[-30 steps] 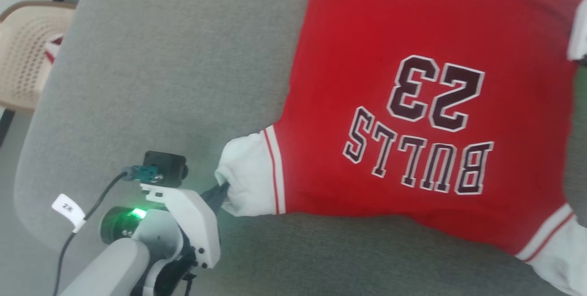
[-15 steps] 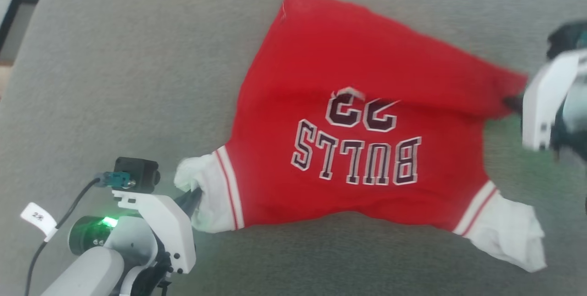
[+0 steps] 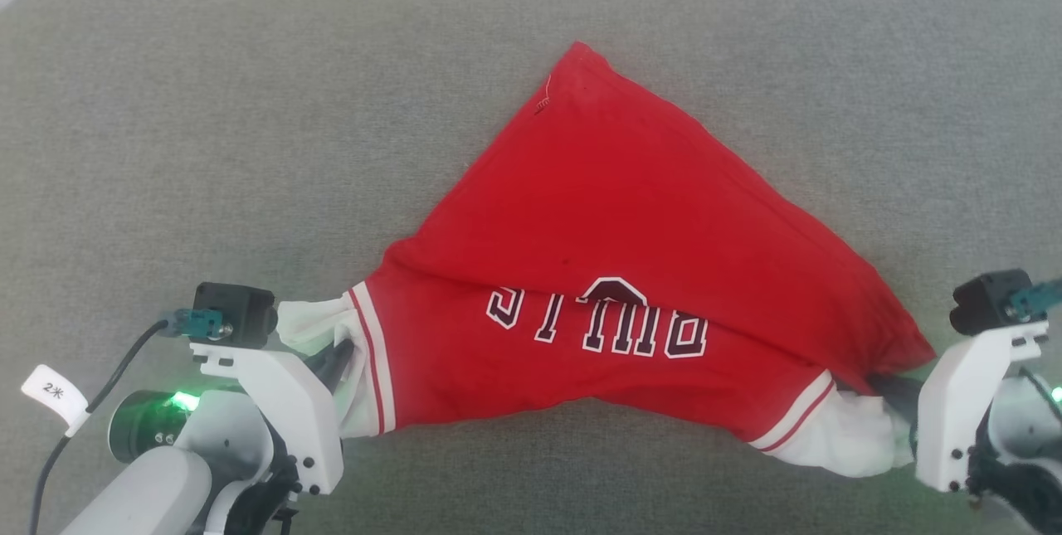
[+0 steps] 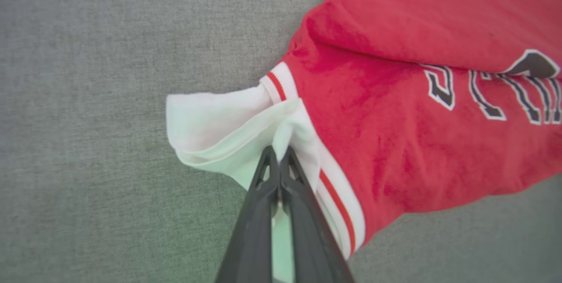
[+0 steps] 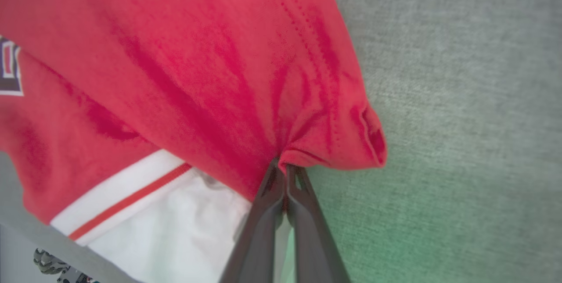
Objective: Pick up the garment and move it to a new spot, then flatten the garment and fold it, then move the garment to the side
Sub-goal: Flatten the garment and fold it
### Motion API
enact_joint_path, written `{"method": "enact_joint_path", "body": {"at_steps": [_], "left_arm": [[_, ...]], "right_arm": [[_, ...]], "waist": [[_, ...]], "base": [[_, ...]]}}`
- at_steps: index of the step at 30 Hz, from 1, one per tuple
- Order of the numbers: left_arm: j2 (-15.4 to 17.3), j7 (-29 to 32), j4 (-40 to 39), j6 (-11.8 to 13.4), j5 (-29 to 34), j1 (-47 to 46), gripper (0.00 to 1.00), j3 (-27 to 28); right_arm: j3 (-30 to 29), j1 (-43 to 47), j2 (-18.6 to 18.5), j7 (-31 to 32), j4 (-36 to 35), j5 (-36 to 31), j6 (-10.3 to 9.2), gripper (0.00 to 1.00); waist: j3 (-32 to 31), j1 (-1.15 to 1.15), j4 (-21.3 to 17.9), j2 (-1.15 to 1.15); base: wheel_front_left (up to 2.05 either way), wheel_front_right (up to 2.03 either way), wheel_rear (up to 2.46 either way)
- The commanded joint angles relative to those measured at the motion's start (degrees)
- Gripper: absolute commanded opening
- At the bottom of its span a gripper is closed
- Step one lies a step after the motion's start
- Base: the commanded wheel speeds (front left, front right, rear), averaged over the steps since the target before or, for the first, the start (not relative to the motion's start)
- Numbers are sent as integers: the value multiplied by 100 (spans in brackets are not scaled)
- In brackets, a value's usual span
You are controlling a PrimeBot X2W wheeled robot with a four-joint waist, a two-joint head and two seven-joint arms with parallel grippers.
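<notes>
A: Grey cushion (image 3: pixel 207 104) carries the garment (image 3: pixel 614 220), half-folded by the front edge, far hem corner trailing

B: Left gripper (image 4: pixel 279 151) clamps the white sleeve (image 4: pixel 206 120), right gripper (image 5: pixel 283 166) the red hem (image 5: pixel 342 142); thin bites, so a tug could slip one and skew the fold

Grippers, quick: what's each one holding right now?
Left gripper: shut on the garment, at its white sleeve.
Right gripper: shut on the garment, at a bunched red edge.
</notes>
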Motion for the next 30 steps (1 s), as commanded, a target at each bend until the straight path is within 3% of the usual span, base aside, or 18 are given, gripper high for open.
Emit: {"method": "enact_joint_path", "body": {"at_steps": [1,2,3,4,5,11,23,26,30], "left_arm": [[4,13,34,-38,-13,-72,0,0],[4,13,34,-38,-13,-72,0,0],[-7,-5,75,-52,-25,-85,0,1],[-9,-15,97,-68,-27,-89,0,1],[-9,-22,113,-86,-36,-93,0,-2],[7,-61,189,-126,-51,-66,0,0],[-68,-113,160,-171,6,-34,0,-123],[-136,-114,141,-199,25,-120,0,-174],[-245,-147,202,-267,53,-275,0,-232]], "right_arm": [[33,256,169,-19,173,-61,-11,0],[33,256,169,-19,173,-61,-11,0],[-33,298,326,-216,302,-217,-12,32],[-26,306,370,-287,363,-272,-12,91],[2,313,414,-329,411,-299,-12,100],[-175,275,421,-487,169,-260,-20,100],[-609,119,511,-132,-2141,-315,-7,100],[-456,-360,483,-256,-2192,-488,-7,100],[-141,-1320,482,-639,-1570,-694,-8,100]], "waist": [[17,0,-29,0],[17,0,-29,0],[24,0,-55,0],[22,0,-66,0],[16,0,-77,0],[-38,0,-115,0],[-133,0,59,0],[-68,0,188,0],[68,0,408,0]], "base": [[0,0,0],[0,0,0],[0,0,0],[0,0,0],[0,0,0],[0,0,0],[0,0,0],[0,0,0],[0,0,0]]}}
